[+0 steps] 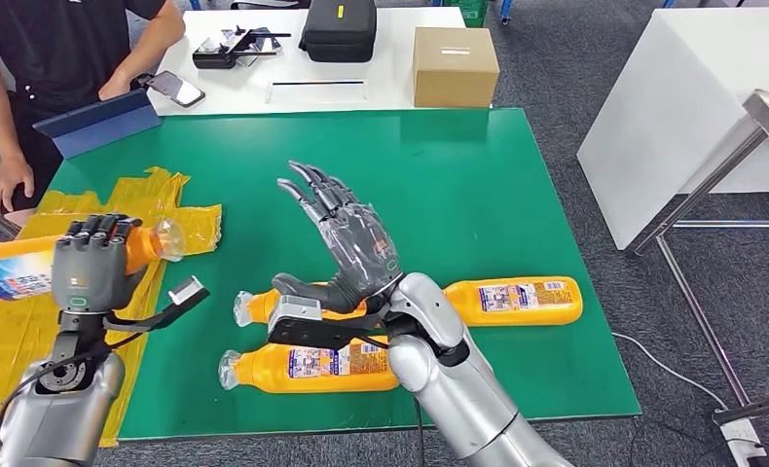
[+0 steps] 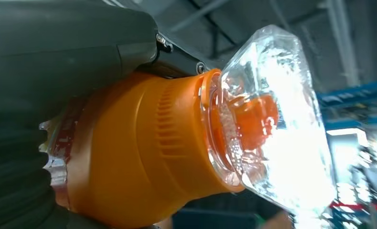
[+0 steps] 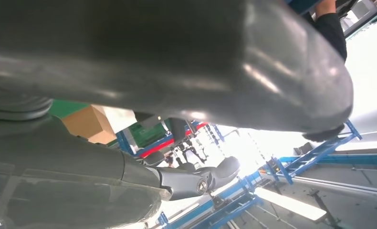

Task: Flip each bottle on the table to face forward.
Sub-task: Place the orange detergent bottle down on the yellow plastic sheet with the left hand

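Head view: green mat (image 1: 517,175), yellow bag (image 1: 30,321) at left. Left hand (image 1: 91,263) grips orange bottle (image 1: 30,268) above bag; right hand (image 1: 351,243) spread, empty, above three lying bottles (image 1: 308,370).
Left wrist view: clear cap (image 2: 272,129) beyond fingers; grip near neck, probably could slip.
Right wrist view: blurred; lowering thumb (image 3: 177,62) might knock bottles.

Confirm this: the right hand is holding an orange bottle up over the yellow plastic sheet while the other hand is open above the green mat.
Not quite: the sides are swapped. In the head view it is the left hand that holds the orange bottle over the yellow plastic sheet, while the right hand is open above the green mat.
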Controlling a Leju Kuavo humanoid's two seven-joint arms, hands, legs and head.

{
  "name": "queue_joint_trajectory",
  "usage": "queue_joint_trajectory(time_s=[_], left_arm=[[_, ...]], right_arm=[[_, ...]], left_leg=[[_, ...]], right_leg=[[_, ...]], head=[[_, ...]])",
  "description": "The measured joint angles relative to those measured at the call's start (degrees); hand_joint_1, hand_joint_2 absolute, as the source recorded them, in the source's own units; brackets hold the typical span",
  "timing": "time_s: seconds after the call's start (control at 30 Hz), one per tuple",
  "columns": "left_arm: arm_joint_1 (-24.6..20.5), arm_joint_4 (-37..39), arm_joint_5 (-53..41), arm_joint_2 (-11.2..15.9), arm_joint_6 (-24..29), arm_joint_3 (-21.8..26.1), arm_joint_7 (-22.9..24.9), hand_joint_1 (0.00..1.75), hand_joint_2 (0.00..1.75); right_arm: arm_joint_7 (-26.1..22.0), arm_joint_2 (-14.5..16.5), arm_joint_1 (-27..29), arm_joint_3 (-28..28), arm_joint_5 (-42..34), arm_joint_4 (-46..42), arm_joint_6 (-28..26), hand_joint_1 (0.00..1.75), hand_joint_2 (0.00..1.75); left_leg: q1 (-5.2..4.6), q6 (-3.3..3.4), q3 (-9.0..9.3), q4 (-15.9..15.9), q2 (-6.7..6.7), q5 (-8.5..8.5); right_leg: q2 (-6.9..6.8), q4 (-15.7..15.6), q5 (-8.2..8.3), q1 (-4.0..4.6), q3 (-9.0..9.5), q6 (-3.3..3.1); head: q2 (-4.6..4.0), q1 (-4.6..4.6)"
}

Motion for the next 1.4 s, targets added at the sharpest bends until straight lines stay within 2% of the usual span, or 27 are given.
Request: queue_joint_trajectory(time_s=[0.23,0.4,0.77,0.83,0.9,0.97,1.2,1.4], left_arm=[[-3.59,9.42,0.76,0.56,0.01,-3.29,-5.44,1.75,1.75],[-6.75,16.36,2.03,-0.40,0.01,-4.27,-8.45,1.75,1.75],[-8.79,22.04,2.15,-1.85,0.04,-4.57,-9.32,1.75,1.75],[-9.22,23.32,1.80,-2.44,0.04,-4.45,-9.21,0.87,1.75],[-10.00,25.45,1.41,-3.01,0.04,-4.14,-9.00,0.00,0.87],[-11.19,28.30,1.37,-3.47,0.04,-3.64,-8.89,0.00,0.00],[-15.47,36.53,3.37,-4.25,0.16,-2.68,-9.31,0.00,0.00],[-17.72,39.10,4.75,-5.02,0.19,-1.25,-11.17,0.00,0.00]], right_arm=[[0.70,0.02,1.02,-0.13,0.58,-1.00,0.21,0.00,0.00],[0.91,0.02,1.81,-0.13,0.92,-1.41,0.19,0.00,0.00],[0.92,-0.01,2.82,-0.13,1.02,-1.50,0.16,0.00,0.00],[0.92,-0.06,3.16,-0.13,1.04,-1.61,0.16,0.00,0.00],[0.91,-0.10,3.50,-0.09,1.15,-1.79,0.17,0.00,0.00],[0.95,-0.10,3.66,-0.02,1.44,-1.92,0.28,0.00,0.00],[2.92,0.15,3.20,0.03,2.21,-2.27,2.31,0.00,0.00],[3.84,0.22,2.58,0.01,3.11,-2.43,3.38,0.00,0.00]], left_leg=[[-0.04,0.00,0.00,0.02,0.06,0.00],[-0.04,0.00,0.00,0.02,0.07,0.00],[-0.03,0.00,-0.01,0.01,0.11,0.00],[-0.02,0.00,-0.01,0.01,0.10,0.00],[-0.02,0.00,-0.02,0.01,0.10,0.00],[-0.02,0.00,-0.01,0.01,0.10,0.00],[-0.02,-0.01,-0.01,0.02,0.07,0.01],[-0.03,-0.01,-0.01,0.02,0.07,0.01]], right_leg=[[0.00,-0.01,0.01,-0.01,-0.03,0.00],[0.00,0.00,0.01,-0.01,-0.01,0.00],[0.01,-0.01,0.01,-0.01,-0.04,0.00],[0.01,-0.01,0.01,-0.01,-0.03,-0.01],[0.00,0.00,0.01,-0.01,-0.02,0.00],[0.00,0.00,0.02,-0.01,-0.01,0.00],[0.00,0.01,0.02,-0.01,0.00,0.00],[0.00,0.01,0.02,-0.01,0.01,0.00]], head=[[0.00,0.01],[0.00,-0.01],[0.00,-0.01],[0.00,-0.01],[0.00,-0.01],[0.00,-0.01],[0.00,-0.01],[0.00,-0.01]])
